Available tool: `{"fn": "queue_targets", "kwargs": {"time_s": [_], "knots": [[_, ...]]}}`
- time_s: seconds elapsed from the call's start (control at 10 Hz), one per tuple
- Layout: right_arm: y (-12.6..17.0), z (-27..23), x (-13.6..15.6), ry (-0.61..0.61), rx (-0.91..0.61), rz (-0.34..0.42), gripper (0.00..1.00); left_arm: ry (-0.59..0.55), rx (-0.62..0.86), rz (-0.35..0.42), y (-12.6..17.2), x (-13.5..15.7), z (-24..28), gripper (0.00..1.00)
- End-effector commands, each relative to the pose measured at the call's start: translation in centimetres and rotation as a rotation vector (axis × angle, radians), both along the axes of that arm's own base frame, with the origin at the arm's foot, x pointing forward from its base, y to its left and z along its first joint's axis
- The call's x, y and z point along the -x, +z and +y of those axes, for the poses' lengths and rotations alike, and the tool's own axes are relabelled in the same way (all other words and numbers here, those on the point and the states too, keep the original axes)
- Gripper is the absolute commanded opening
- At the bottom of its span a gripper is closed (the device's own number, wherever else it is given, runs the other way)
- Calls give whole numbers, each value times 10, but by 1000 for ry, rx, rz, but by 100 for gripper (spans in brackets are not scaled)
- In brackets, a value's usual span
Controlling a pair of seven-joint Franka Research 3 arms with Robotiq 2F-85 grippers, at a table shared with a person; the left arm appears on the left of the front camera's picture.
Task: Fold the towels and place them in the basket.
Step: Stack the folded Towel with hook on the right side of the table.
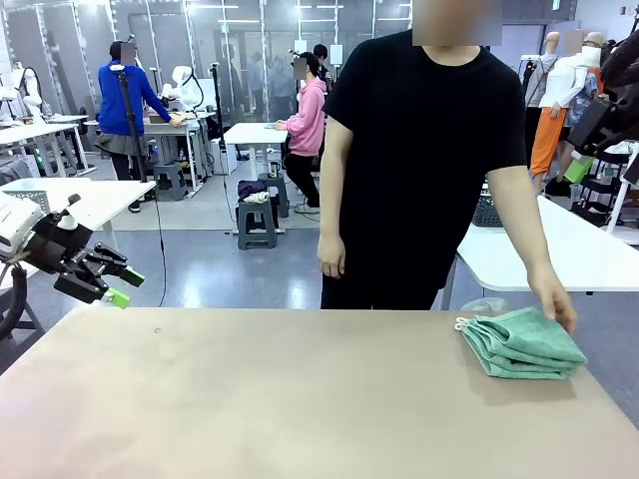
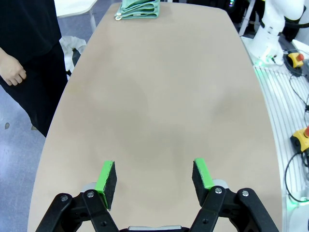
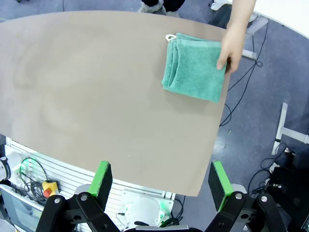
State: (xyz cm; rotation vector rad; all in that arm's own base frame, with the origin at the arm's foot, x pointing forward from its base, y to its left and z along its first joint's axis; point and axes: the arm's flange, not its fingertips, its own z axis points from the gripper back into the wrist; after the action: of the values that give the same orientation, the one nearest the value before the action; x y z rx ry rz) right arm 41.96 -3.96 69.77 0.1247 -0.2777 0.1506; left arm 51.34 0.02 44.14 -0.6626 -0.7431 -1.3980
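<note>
A folded stack of mint-green towels [image 1: 521,345] lies at the table's far right, a white loop at its far-left corner. The person's hand [image 1: 554,304] rests on the stack's right edge. The same towels [image 3: 194,73] show in the right wrist view with the hand [image 3: 231,48] on them, and at the top of the left wrist view as towels [image 2: 139,9]. My left gripper [image 1: 118,284] hovers open above the table's left end, nothing between its green pads [image 2: 106,177]. My right gripper [image 3: 161,181] is open, high over the table's near edge. The basket is behind the person, on the right.
The beige table [image 1: 300,399] is bare apart from the towels. The person in black [image 1: 429,160] stands at the far side, the other hand hanging down. The right arm's white base [image 2: 270,34] and cables sit beside the table.
</note>
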Motion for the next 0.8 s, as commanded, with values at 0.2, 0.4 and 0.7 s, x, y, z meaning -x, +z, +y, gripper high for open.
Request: {"fn": "queue_targets", "kwargs": {"time_s": [0.2, 0.4, 0.7], "knots": [[2, 1, -3, 0, -15, 0, 100, -2, -3, -1, 1, 1, 1, 80], [2, 1, -3, 0, -15, 0, 100, -2, -3, -1, 1, 1, 1, 80], [2, 1, -3, 0, -15, 0, 100, -2, -3, -1, 1, 1, 1, 80]]}}
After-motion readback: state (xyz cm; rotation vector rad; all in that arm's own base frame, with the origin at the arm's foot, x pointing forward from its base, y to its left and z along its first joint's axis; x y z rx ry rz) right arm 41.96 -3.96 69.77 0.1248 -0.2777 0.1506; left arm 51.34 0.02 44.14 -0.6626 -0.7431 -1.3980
